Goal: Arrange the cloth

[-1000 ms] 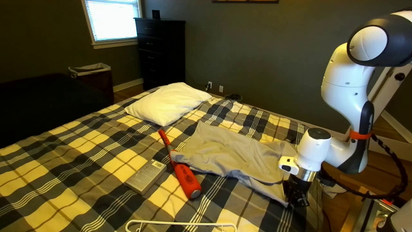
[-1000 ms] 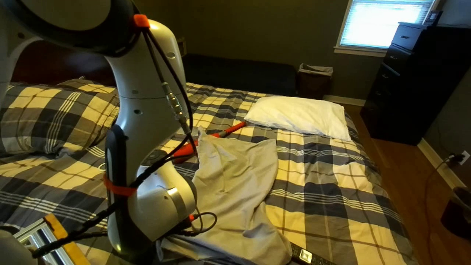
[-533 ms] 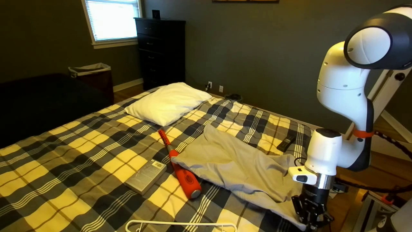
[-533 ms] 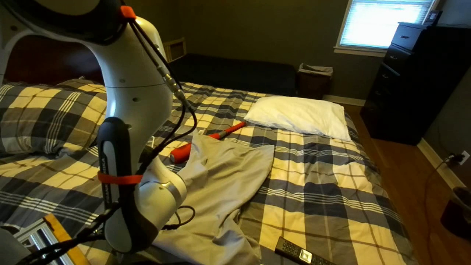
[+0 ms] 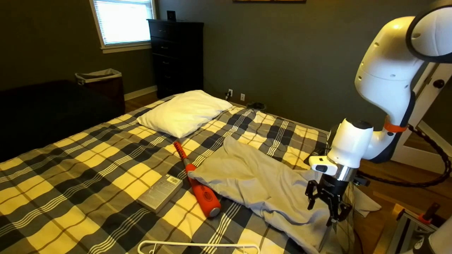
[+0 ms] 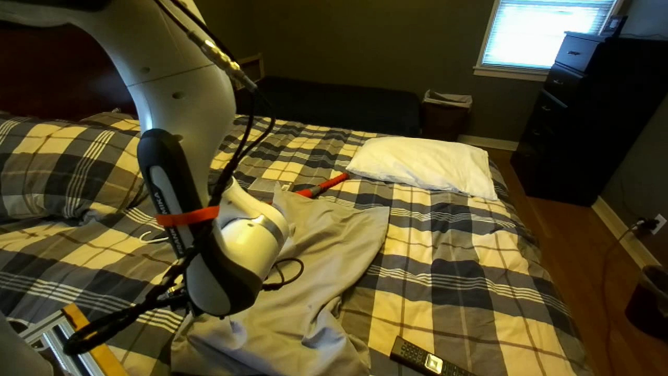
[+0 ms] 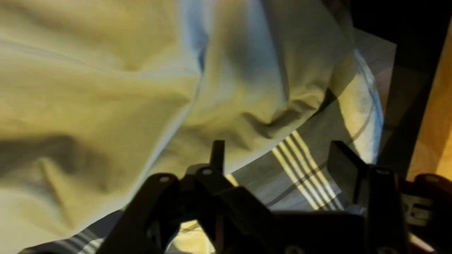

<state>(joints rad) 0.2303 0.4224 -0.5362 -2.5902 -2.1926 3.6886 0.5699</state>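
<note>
On plaid bedspread (image 5: 106, 165), wrinkled cloth (image 5: 261, 180); dresser (image 5: 178, 58) beyond.

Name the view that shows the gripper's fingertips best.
The wrist view: the fingertips loom large, wide apart. An exterior view shows the open gripper smaller; in an exterior view, the arm hides the fingertips.

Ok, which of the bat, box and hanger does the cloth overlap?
The red bat: the cloth lies partly over it, but apart from the grey box and white hanger.
</note>
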